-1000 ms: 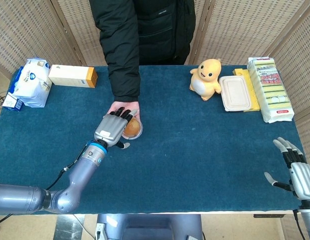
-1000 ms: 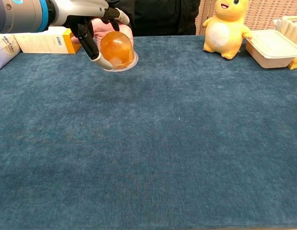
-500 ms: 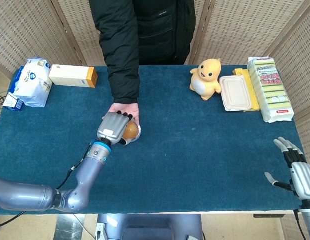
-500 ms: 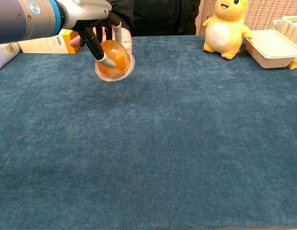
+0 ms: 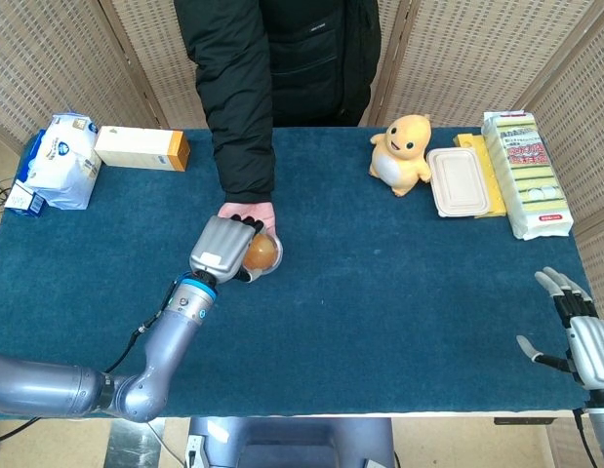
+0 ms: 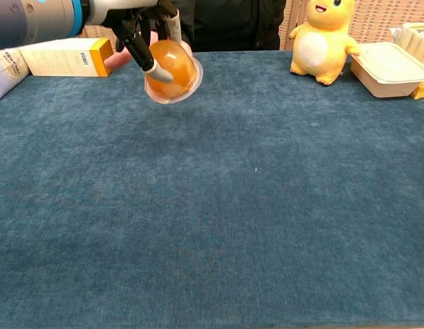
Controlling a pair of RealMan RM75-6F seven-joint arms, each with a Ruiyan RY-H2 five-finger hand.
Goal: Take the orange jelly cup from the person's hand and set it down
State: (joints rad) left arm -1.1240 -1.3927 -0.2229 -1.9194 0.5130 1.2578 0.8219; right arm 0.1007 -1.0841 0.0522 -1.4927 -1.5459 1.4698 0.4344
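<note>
The orange jelly cup (image 5: pixel 261 254) (image 6: pixel 173 69) is a clear domed cup with orange jelly, tilted on its side above the blue table. My left hand (image 5: pixel 221 249) (image 6: pixel 140 27) grips it from the left, fingers wrapped over its dome. The person's hand (image 5: pixel 251 215) (image 6: pixel 125 57) sits just behind the cup; whether it still touches the cup I cannot tell. My right hand (image 5: pixel 573 327) rests open near the table's right front corner, holding nothing.
A yellow plush toy (image 5: pixel 404 153) (image 6: pixel 322 39), a lidded plastic box (image 5: pixel 458 182) and a sponge pack (image 5: pixel 526 174) stand at the back right. A carton (image 5: pixel 141 148) and a white bag (image 5: pixel 61 161) lie at the back left.
My left hand has closed on the jelly cup and lifted it slightly up and to the right, tilting it. The person's hand has stayed about where it was. My right hand is unmoved.
</note>
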